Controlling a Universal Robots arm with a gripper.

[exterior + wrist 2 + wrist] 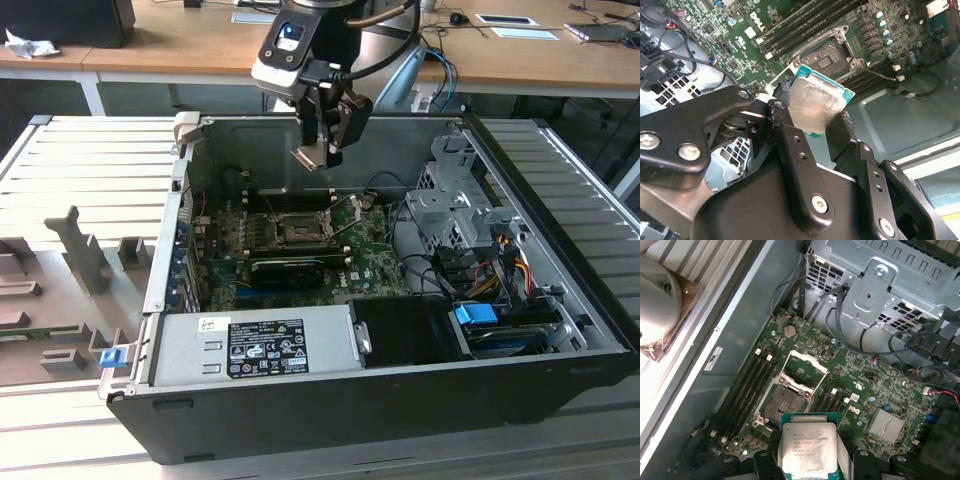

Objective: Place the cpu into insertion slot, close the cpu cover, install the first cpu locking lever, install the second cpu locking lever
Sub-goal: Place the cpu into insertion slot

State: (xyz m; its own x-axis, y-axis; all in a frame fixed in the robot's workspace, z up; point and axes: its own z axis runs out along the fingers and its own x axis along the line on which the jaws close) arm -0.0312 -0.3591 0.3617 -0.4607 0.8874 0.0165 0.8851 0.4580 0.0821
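The cpu is being pinched by two opposite edges in the closed-down gripper, its pale metal top being shown in both wrist views, and it is being carried in the air over the open computer case. In the exterior view the gripper is being held at twelve o'clock from the insertion slot, well clear of the board. The insertion slot is being left bare, its dark centre exposed, with the cpu cover being kept swung up on its hinge just beside it. The first step is therefore being judged as under way and not finished: the cpu is not yet seated, the cpu cover is not yet closed, and both lever steps are being counted as outstanding. Inside the computer case, the green motherboard is being flanked, in the exterior view, by a grey drive cage at three o'clock, a grey power supply at six o'clock and a black bay with a blue tab at about four o'clock, with bundled cables being run between them. Long black memory slots are being seen on both sides of the insertion slot. The computer case itself is being rested on a grooved grey table.
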